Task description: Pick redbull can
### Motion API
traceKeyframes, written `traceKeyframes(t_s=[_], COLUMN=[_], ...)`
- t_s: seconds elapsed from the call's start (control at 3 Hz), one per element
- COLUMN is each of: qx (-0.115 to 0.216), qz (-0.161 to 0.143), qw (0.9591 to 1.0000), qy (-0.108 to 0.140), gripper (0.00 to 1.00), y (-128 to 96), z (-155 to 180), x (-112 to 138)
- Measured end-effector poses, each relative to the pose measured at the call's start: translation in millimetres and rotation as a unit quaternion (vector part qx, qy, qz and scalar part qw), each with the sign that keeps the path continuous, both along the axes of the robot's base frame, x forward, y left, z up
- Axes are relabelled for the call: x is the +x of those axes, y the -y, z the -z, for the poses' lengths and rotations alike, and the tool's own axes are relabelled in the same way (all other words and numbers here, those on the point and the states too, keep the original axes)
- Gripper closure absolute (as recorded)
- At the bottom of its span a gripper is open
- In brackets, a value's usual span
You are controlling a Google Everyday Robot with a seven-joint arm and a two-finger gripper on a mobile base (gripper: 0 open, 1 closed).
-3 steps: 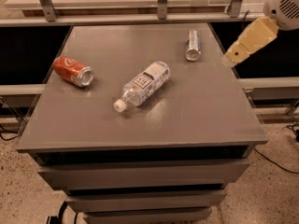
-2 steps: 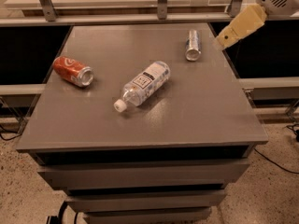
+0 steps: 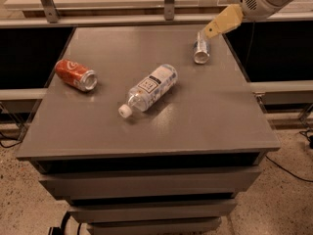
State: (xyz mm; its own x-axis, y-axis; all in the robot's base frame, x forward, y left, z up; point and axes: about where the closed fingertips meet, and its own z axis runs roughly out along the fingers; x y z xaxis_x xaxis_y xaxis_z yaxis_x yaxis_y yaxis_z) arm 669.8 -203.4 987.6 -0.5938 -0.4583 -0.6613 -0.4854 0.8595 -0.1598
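We judge this to be the approach step: nothing is lifted yet. The slim silver-and-blue metal redbull can (image 3: 201,48) lies on its side near the far right corner of the grey flat-topped desk (image 3: 195,126), its shiny silver end turned toward us. The tan, wedge-shaped gripper (image 3: 209,31) on the white arm hangs over the can's far end. We cannot tell how near it is or whether it touches the can, nor whether it is open or closed.

The next move, as we see it, calls for the gripper to come down and straddle the narrow body across its width. A lying can rolls easily, and the desk's right edge is near.

Compared with a second ago, the gripper has swung left. It was out past the desk's right edge, well apart from the can, and is now right above it. The can has not shifted. The red-orange soda can (image 3: 75,74) and the clear plastic bottle with white cap (image 3: 149,89) also lie where they did.
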Motion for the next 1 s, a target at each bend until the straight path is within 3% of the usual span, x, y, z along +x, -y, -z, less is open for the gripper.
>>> traceKeyframes(t_s=[0.33, 0.67, 1.0], qx=[0.0, 0.023, 0.056], qz=[0.0, 0.025, 0.08], qw=[1.0, 0.9994, 0.9944], qy=[0.0, -0.01, -0.041], gripper=[0.0, 0.0, 0.0], y=[-0.1, -5.0, -23.2], z=[0.1, 2.2, 11.3], x=[0.0, 3.4, 17.4])
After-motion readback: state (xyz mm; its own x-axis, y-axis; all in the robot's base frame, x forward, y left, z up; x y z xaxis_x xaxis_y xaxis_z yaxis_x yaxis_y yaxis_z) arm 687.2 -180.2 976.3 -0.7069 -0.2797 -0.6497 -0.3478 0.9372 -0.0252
